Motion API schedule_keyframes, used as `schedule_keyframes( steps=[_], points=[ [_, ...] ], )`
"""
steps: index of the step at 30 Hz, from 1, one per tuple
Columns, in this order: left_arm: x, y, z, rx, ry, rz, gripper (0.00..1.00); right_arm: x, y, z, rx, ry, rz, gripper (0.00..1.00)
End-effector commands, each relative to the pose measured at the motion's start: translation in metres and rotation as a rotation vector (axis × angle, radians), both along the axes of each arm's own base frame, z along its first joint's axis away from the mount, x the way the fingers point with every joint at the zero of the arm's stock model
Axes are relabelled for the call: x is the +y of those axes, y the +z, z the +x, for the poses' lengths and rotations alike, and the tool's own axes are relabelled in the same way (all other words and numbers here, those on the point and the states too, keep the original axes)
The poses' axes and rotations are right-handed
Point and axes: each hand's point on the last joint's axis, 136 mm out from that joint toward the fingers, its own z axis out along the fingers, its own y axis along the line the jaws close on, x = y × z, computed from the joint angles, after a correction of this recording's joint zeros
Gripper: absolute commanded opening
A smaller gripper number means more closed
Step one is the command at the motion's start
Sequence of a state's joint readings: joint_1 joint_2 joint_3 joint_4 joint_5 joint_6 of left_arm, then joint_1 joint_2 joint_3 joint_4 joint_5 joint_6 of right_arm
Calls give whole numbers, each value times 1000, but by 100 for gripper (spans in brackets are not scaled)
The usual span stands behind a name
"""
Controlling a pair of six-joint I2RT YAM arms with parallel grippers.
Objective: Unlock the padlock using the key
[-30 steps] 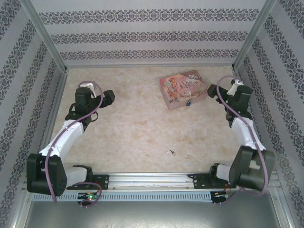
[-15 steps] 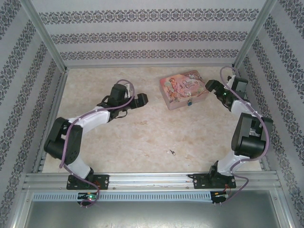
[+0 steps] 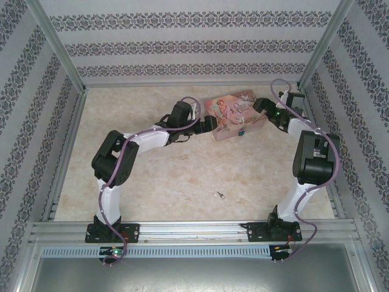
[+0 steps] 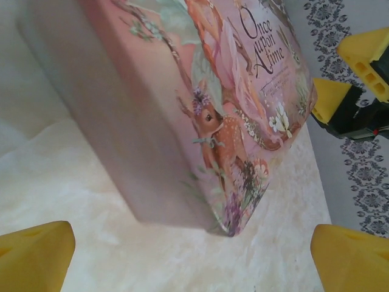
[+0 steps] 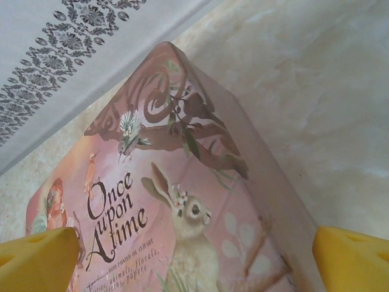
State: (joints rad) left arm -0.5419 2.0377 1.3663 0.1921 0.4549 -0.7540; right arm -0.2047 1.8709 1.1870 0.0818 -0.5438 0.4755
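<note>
— Both grippers have swung in from the sides over the last second. The left gripper [image 3: 208,124] is now just left of the tin [image 3: 234,111], and the right gripper [image 3: 265,110] is at its right end.
— Fingers?
— Apart on both, clamped on nothing. In the left wrist view the tin's corner lies ahead, between the yellow fingertips [image 4: 36,255].
— So they're set to steady the tin, I'd judge; unlocking hasn't begun. Padlock?
— One padlock [image 3: 242,131], blue, at the tin's near side. One key [image 3: 219,195] on the table [image 3: 152,182], well nearer, untouched.
— Count?
— Two grippers, one tin, one padlock, one key.
</note>
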Motion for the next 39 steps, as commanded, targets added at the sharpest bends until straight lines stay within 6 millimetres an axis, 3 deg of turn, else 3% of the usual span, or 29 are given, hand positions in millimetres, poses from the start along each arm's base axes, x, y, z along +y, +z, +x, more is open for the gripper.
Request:
schedule_keyframes(
  steps=[1,8,16,27,33,39],
  points=[
    [-20,10,7,-13,-34,-66,100,14,3,5,-16,74,5,98],
    [-29,14,18,-26,-48,-67,100,39,5,-8,-22,170,34,98],
    [-18,17,18,-33,-39,-49,100,74,1,-41,-1,258,61,98],
    [28,29,10,-58,27,-14,100,135,1,-97,10,389,91,98],
    [53,25,6,-47,69,-1,100,174,-4,-126,27,449,78,98],
    [72,21,6,-38,113,21,100,198,-11,-151,55,465,70,98]
  ],
)
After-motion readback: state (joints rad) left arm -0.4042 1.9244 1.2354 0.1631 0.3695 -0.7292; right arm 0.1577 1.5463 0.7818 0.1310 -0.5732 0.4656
